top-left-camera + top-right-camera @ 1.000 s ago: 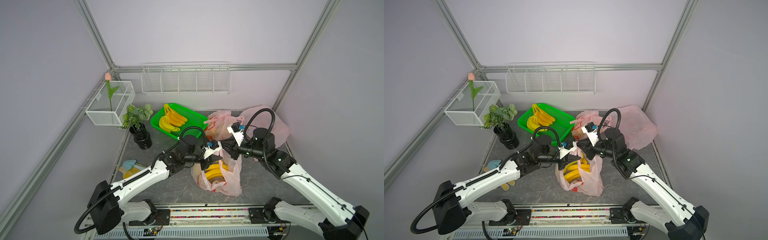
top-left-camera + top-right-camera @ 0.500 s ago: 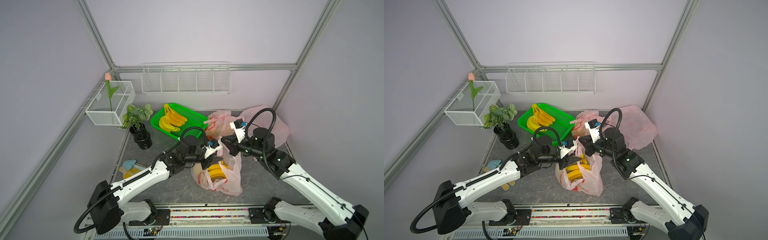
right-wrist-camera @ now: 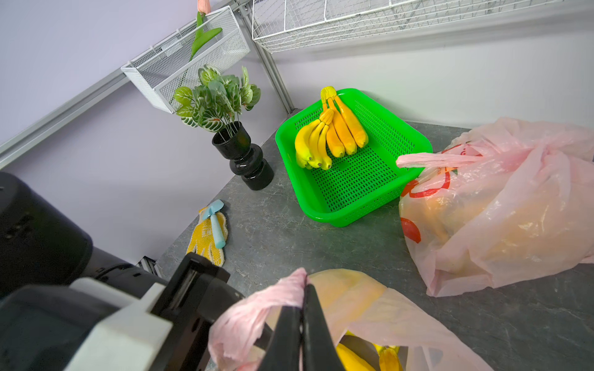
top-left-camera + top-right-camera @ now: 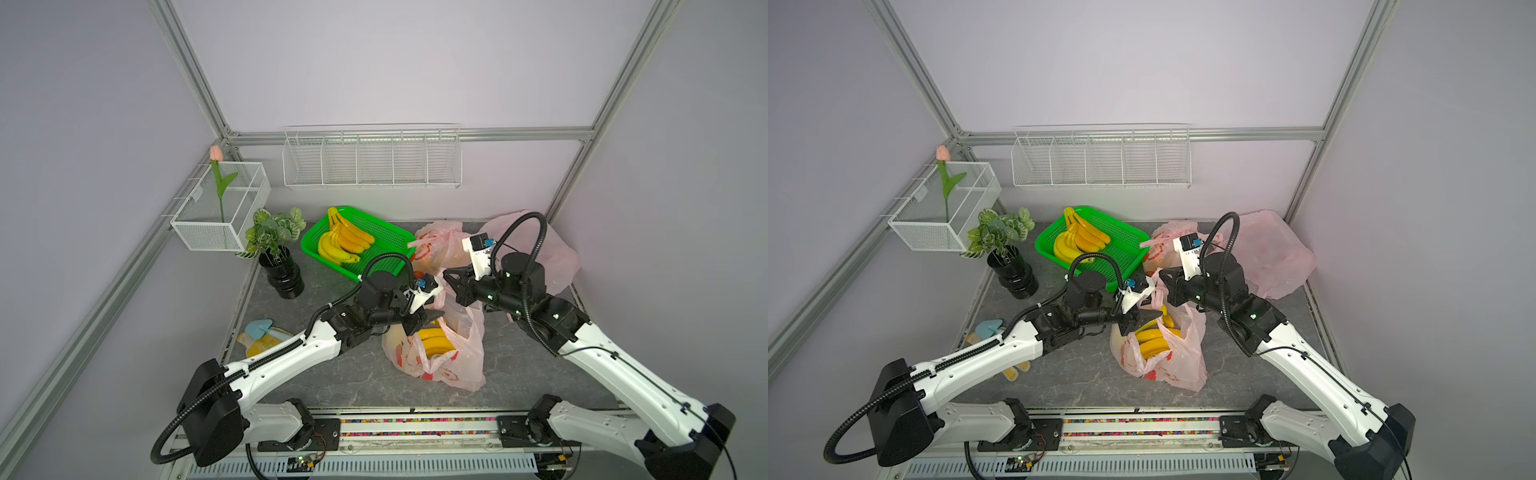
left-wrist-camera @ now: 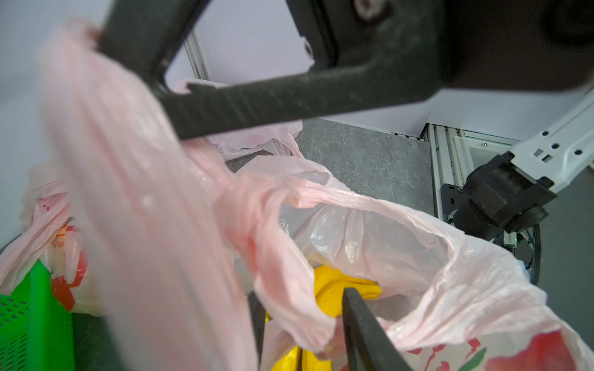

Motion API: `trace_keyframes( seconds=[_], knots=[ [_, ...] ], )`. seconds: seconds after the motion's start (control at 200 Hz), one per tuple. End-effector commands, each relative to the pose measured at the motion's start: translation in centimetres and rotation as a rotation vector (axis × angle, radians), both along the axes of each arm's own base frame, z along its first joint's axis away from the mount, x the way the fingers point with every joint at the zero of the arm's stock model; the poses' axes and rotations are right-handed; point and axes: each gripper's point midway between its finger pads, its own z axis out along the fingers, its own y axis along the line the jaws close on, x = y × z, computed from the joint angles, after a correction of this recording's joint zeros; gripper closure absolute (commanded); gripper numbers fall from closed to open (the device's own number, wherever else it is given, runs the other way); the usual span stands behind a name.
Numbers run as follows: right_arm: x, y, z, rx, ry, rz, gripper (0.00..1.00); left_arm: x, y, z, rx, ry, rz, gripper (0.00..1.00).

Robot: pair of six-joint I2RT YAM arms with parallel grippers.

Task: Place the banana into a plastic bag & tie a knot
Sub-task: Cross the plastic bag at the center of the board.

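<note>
Banana (image 4: 434,343) in pink bag (image 4: 461,368), right claw (image 3: 303,295) pinching its handle (image 3: 283,286), left claw (image 5: 300,292) parted, another bunch (image 4: 345,245) in green basket (image 4: 386,241)

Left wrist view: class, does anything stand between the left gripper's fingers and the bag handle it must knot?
Nothing visible does. The twisted pink handle hangs between the left gripper's parted fingers, with only the bagged bananas behind it. The right gripper pinches the other handle.
</note>
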Motion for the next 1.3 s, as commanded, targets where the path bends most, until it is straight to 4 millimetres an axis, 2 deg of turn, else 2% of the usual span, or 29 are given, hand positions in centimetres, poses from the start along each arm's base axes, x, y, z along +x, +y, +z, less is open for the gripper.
trace_keyframes(
  seconds=[0.0,0.17,0.385,0.52,0.635,0.76,0.975,1.069,1.149,1.294],
  knots=[
    [-0.1,-0.4,-0.9,0.01,0.057,-0.045,0.94,0.5,-0.3,1.8,-0.058,-0.025,0.033,0.54],
    [-0.5,-0.1,-2.3,0.014,0.116,-0.045,0.94,0.5,-0.6,2.2,-0.07,-0.021,0.021,0.51],
    [-1.7,0.4,-2.6,0.003,0.127,-0.009,0.94,1.4,-0.2,2.7,-0.08,-0.044,0.078,0.52],
    [-2.2,-0.4,-3.3,-0.009,0.141,-0.032,0.93,2.2,0.5,3.2,-0.1,-0.052,0.143,0.63],
    [-2.0,-1.9,-4.2,-0.039,0.159,-0.106,0.93,1.9,0.5,3.4,-0.122,-0.059,0.135,0.71],
    [-1.7,-3.5,-4.3,-0.064,0.16,-0.187,0.93,1.7,0.6,3.4,-0.123,-0.059,0.129,0.74],
    [-1.8,-3.3,-4.0,-0.073,0.156,-0.172,0.93,2.1,1.1,3.4,-0.128,-0.051,0.168,0.78],
    [-1.8,-3.9,-3.9,-0.093,0.14,-0.192,0.93,2.4,1.5,3.6,-0.141,-0.035,0.204,0.78],
    [-1.9,-4.3,-3.4,-0.104,0.119,-0.203,0.93,2.5,1.7,3.9,-0.151,-0.04,0.219,0.73],
    [-2.1,-3.4,-2.9,-0.129,0.089,-0.159,0.93,2.6,2.0,4.6,-0.178,-0.056,0.236,0.66]
  ],
)
